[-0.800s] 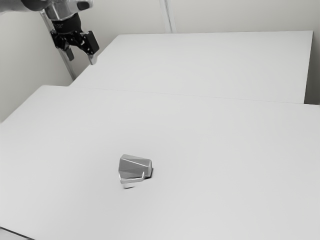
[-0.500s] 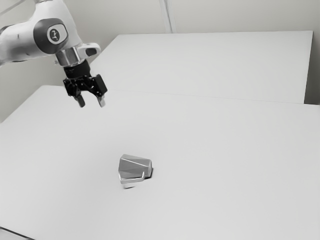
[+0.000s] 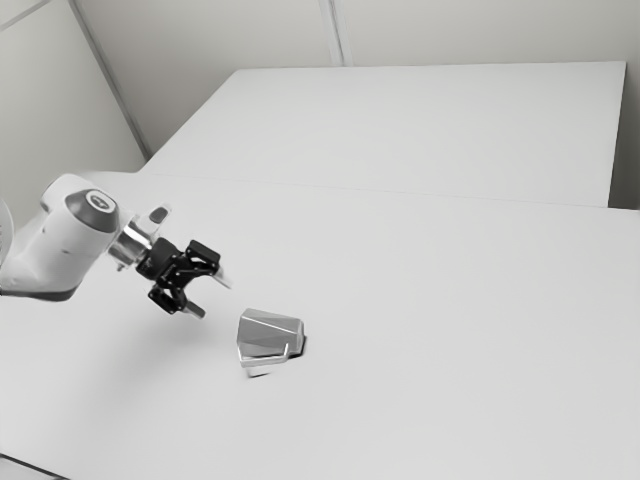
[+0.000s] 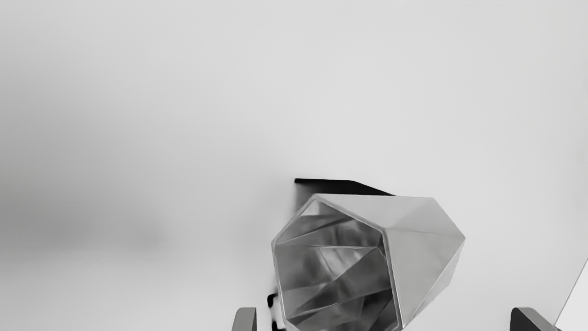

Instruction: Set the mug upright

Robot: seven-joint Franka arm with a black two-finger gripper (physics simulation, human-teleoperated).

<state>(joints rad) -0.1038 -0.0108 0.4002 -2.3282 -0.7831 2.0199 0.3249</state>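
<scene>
Just a grey, faceted, glossy-looking mug (image 4: 425,257), sideways.

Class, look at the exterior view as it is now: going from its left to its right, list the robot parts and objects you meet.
The white arm → the black two-finger gripper, open → the grey mug, lying on its side.

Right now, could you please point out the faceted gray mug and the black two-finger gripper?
Faceted gray mug (image 3: 268,332), exterior view: on its outer side wall.
Black two-finger gripper (image 3: 217,302), exterior view: midway between its two fingertips.
</scene>
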